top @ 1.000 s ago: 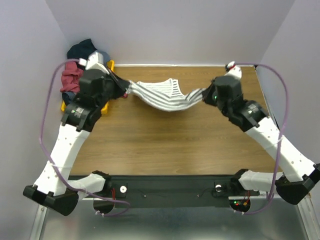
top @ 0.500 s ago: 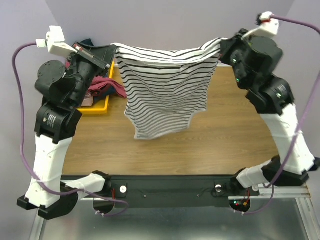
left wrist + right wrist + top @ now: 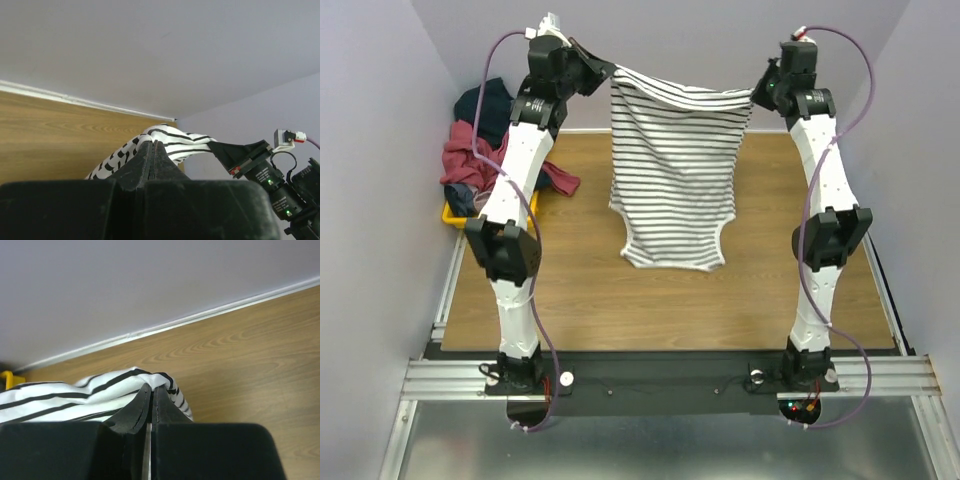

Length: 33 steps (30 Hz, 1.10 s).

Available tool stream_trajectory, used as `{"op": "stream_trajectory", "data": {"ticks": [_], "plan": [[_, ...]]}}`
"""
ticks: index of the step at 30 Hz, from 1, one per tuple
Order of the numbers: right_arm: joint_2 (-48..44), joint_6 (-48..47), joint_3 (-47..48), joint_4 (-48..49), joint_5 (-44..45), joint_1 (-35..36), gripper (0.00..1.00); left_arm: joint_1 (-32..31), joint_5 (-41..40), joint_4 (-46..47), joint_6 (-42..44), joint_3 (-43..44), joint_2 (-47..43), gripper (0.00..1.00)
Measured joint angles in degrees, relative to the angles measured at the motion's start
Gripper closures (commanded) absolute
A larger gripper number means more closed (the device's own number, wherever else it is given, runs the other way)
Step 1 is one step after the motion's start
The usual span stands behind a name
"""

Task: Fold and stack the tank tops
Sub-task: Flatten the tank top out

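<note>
Above the far end of the table [image 3: 770, 290], I am hanging the limp, light striped tank top [image 3: 670, 170] between left gripper [image 3: 604, 72] and right gripper [image 3: 757, 97], each clamped tight on an upper corner, likely its surest hold.

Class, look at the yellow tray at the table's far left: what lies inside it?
A heap of crumpled clothes, maroon and dark navy, fills the yellow tray and spills over its rim. The heap covers the tray's floor.

The top camera looked down from behind on the whole table [image 3: 580, 290]. The wrist cameras sat close over the left gripper [image 3: 151, 150] and right gripper [image 3: 151, 395]. All views shared the striped tank top [image 3: 675, 170].
</note>
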Motion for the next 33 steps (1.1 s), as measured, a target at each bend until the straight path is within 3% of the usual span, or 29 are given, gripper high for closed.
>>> {"op": "stream_trajectory", "data": {"ticks": [2, 4, 9, 11, 16, 22, 27, 33], "plan": [[2.8, 1.7, 3.9, -0.7, -3.1, -3.0, 1.00, 1.2, 2.8, -2.3, -0.6, 9.7, 7.3, 1.00], [2.8, 3.3, 5.5, -0.4, -5.9, -5.8, 1.00, 2.8, 5.7, -2.5, -1.4, 13.0, 9.8, 1.00], [-2.4, 5.8, 4.6, 3.1, -10.2, -8.4, 0.99, 4.7, 9.9, -0.1, -2.1, 7.3, 3.9, 1.00], [-5.2, 6.0, 2.5, 4.0, -10.7, -8.3, 1.00, 4.7, 10.6, 1.4, -2.0, 1.1, -1.6, 1.00], [-18.1, 6.4, -17.5, 8.8, -11.4, -7.5, 1.00, 4.2, 10.8, 6.7, -1.8, -16.1, -14.9, 1.00], [-31.3, 7.4, -55.8, 14.5, -9.8, -7.4, 1.00, 0.6, 7.8, 15.1, -3.9, -49.2, -29.6, 1.00], [-34.3, 8.3, -84.3, 16.8, -7.2, -7.4, 1.00, -4.3, 5.6, 17.3, -5.2, -76.5, -33.1, 1.00], [-39.8, 9.7, -97.4, 18.1, -5.3, -7.4, 0.99, -12.3, 0.3, 17.2, -10.7, -94.7, -39.6, 1.00]]}}
